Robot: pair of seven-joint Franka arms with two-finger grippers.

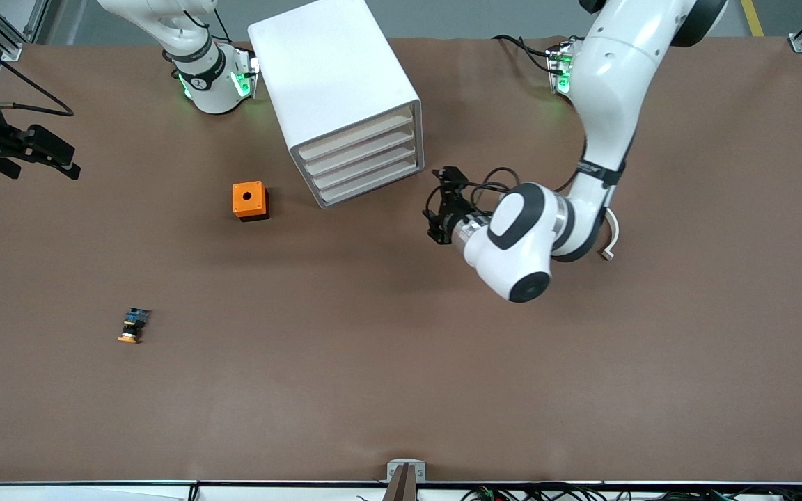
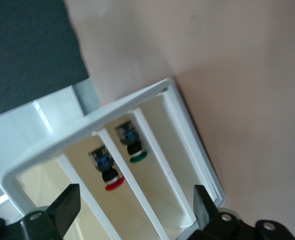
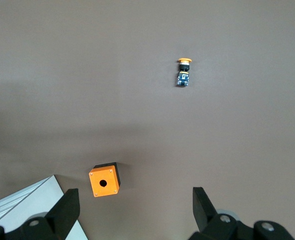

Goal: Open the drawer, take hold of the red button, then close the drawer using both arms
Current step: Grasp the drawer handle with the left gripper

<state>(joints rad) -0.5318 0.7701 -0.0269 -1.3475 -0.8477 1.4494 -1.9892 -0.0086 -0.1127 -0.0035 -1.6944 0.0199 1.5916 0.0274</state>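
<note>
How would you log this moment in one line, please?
left claw: open, facing cabinet fronts | drawers: all shut | button: red, inside cabinet | right claw: open, waiting over table

cabinet [image 3: 32,202] cut off by the right wrist view's edge, button [image 2: 107,167] blurred, drawer interiors hidden in front view

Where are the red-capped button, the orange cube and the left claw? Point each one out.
red-capped button [image 2: 111,175]: left wrist view, on its black body above the red cap.
orange cube [image 1: 250,200]: front view, on its top face by the round hole.
left claw [image 1: 443,207]: front view, between its fingertips.
</note>
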